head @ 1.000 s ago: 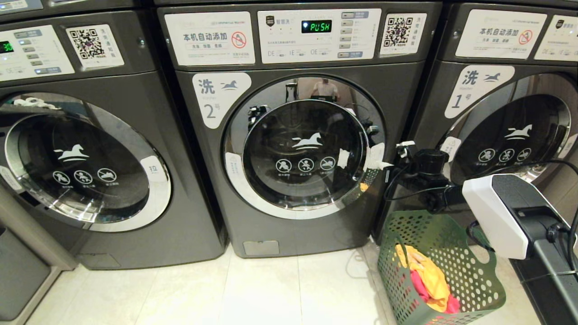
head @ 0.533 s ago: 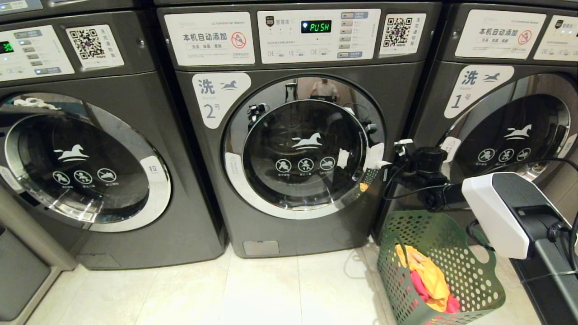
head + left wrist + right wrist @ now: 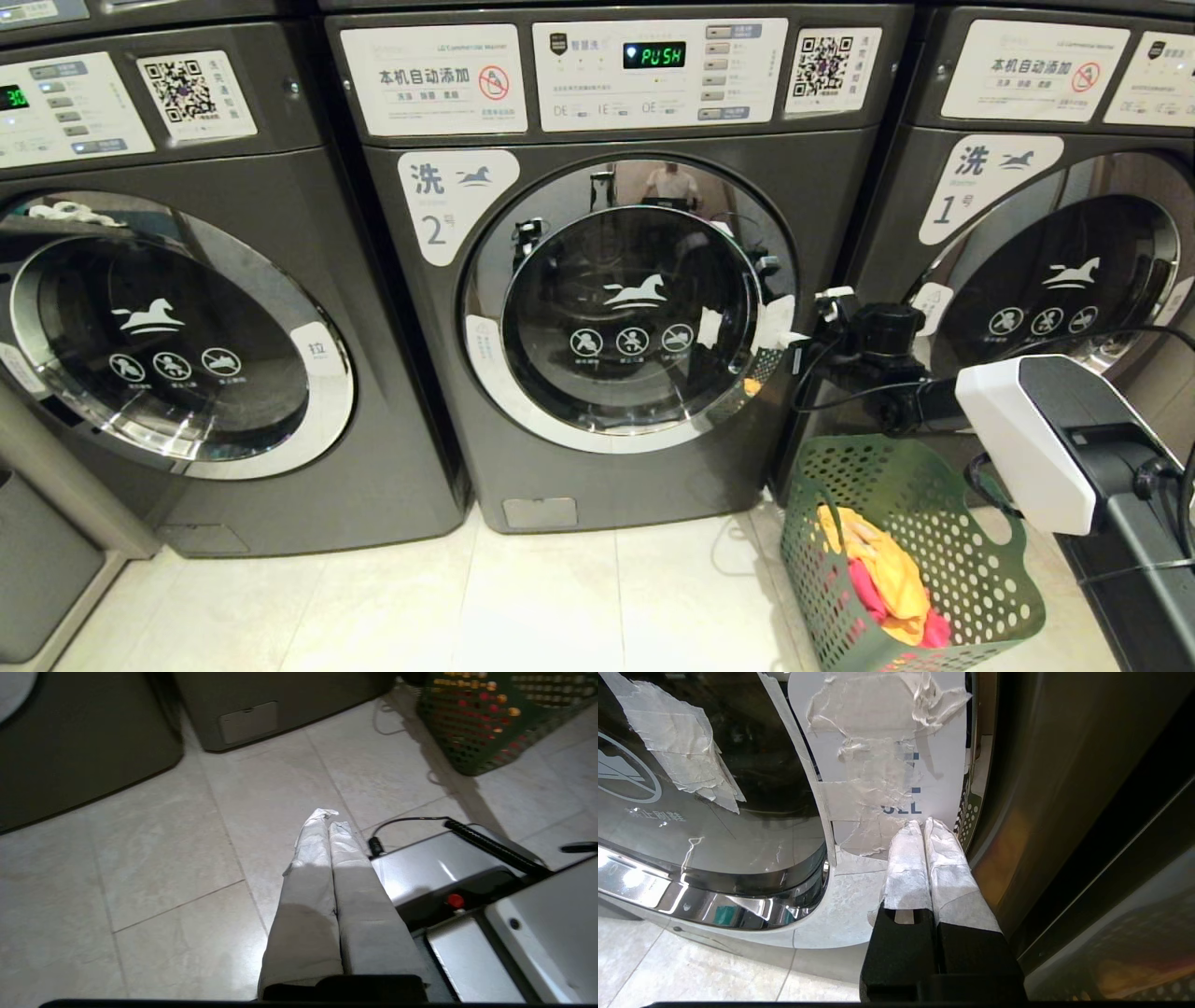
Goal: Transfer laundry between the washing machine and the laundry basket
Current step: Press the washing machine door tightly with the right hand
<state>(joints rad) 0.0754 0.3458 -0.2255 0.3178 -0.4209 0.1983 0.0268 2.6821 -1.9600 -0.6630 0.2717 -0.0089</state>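
Three front-loading machines stand in a row; the middle washing machine, marked 2, serves as reference. Its door is closed, and its display reads PUSH. The right gripper is at the right edge of that door, its taped fingers pressed together with nothing between them, tips at the taped white label on the door rim. The green laundry basket sits on the tiled floor to the right of the middle machine, below the right arm, leaning slightly. Laundry, yellow and pink, lies inside it. The left gripper is out of the head view; its wrist view shows it low over the floor in front of the middle machine, fingers shut together and empty, beside the robot's base. The basket's corner shows beyond it.
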